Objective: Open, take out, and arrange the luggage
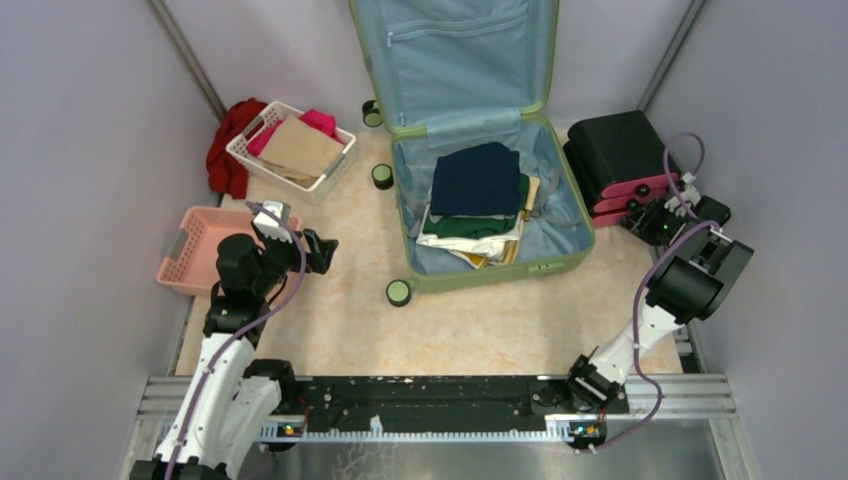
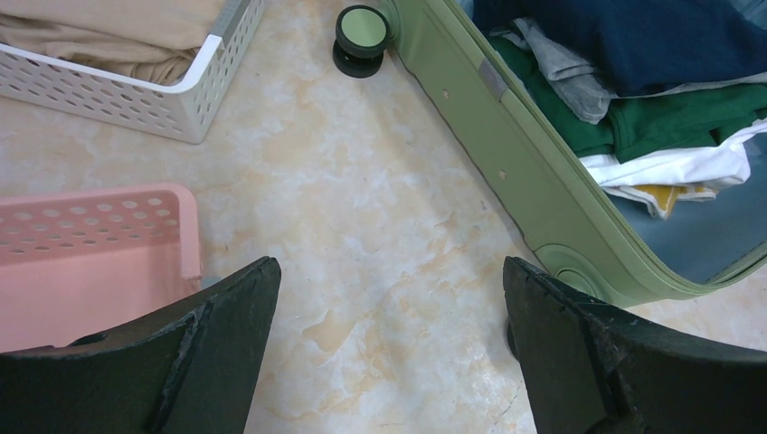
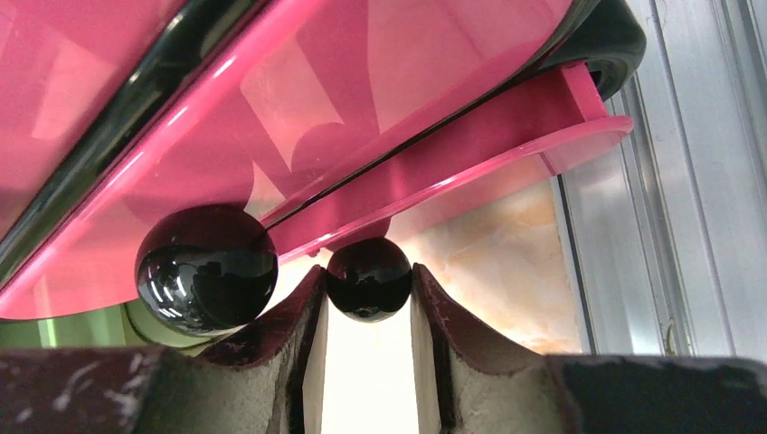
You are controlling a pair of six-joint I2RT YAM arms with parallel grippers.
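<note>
Right gripper pinching black ball drawer knob, right of luggage; left gripper wide. Shell rigid, probably heavy (clothes inside); grasp rim.

The open luggage holds stacked folded clothes.

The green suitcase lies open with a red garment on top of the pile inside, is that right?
Not quite. The suitcase does lie open, but the garment on top of the pile is navy, not red. The top external view shows it plainly.
</note>
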